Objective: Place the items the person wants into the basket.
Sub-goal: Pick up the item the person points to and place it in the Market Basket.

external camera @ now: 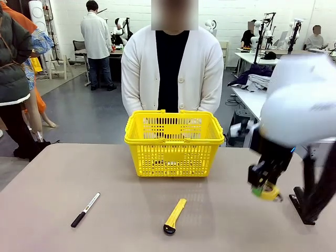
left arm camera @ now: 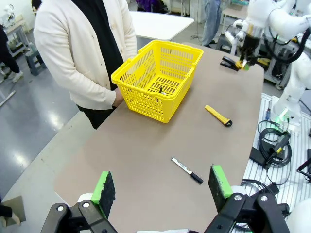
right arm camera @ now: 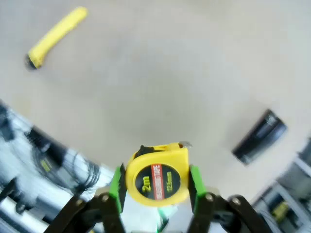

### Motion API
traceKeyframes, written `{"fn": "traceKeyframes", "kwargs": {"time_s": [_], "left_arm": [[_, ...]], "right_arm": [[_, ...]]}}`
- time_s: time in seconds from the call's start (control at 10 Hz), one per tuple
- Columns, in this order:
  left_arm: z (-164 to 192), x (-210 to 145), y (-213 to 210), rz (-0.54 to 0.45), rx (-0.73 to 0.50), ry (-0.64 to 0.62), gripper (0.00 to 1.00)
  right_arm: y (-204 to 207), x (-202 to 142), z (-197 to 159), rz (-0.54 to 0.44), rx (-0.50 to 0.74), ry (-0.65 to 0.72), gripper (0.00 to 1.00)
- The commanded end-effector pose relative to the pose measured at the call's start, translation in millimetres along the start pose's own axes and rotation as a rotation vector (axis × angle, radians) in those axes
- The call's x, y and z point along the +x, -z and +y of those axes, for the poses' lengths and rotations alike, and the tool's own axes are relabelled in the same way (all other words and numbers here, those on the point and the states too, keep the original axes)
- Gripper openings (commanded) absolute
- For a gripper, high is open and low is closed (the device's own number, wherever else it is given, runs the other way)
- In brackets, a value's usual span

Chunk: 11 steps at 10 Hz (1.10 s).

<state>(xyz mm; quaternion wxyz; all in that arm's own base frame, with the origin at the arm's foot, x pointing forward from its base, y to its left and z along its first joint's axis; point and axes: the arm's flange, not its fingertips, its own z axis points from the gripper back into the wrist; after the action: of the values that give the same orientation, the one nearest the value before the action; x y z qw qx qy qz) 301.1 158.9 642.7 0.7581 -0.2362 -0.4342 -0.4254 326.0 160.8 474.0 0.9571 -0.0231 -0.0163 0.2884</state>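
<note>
My right gripper [right arm camera: 156, 171] is shut on the round yellow-and-black tape measure [right arm camera: 156, 187], held well above the table at the right [external camera: 266, 191]. Below it on the tabletop lies the black stapler [right arm camera: 258, 137], near the table's edge [left arm camera: 228, 62]. The yellow lattice basket [external camera: 173, 143] stands at the far middle, right in front of the person [external camera: 170, 68] in a white cardigan. A slim dark pen [left arm camera: 161, 90] lies on the basket's floor. My left gripper [left arm camera: 162, 189] hangs open and holds nothing, high over the near left end of the table.
A black-and-white marker [external camera: 85, 210] lies at the front left and a long yellow utility knife [external camera: 175, 215] at the front middle. Bare tabletop stretches between them and the basket. Cables and a stand sit off the table's right side [left arm camera: 272, 145].
</note>
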Motion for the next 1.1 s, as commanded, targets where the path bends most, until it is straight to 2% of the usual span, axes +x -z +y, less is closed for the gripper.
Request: {"fn": "traceKeyframes", "kwargs": {"time_s": [0.0,0.2,0.3,0.5,0.6,0.9,1.0], "left_arm": [[0.1,1.5,-1.9,-0.002,-0.011,0.002,1.00],[0.1,1.5,-1.9,-0.002,-0.011,0.002,1.00],[0.1,1.5,-1.9,-0.002,-0.011,0.002,1.00],[0.1,1.5,-1.9,-0.002,-0.011,0.002,1.00],[0.1,1.5,-1.9,-0.002,-0.011,0.002,1.00],[0.1,1.5,-1.9,-0.002,-0.011,0.002,1.00],[0.1,1.5,-1.9,-0.002,-0.011,0.002,1.00]], "right_arm": [[-95.1,-4.4,3.6,-0.003,-0.060,-0.061,0.00],[-158.4,-1.7,9.1,-0.063,-0.064,-0.034,0.00],[-175.4,2.7,9.7,-0.087,-0.045,-0.024,0.00],[-180.5,6.3,6.5,-0.083,-0.030,0.007,0.00],[-189.2,5.6,8.7,-0.093,-0.046,-0.031,0.00],[-189.2,5.6,8.7,-0.093,-0.046,-0.031,0.00],[-188.6,6.7,8.8,-0.092,-0.046,-0.031,0.63]]}}
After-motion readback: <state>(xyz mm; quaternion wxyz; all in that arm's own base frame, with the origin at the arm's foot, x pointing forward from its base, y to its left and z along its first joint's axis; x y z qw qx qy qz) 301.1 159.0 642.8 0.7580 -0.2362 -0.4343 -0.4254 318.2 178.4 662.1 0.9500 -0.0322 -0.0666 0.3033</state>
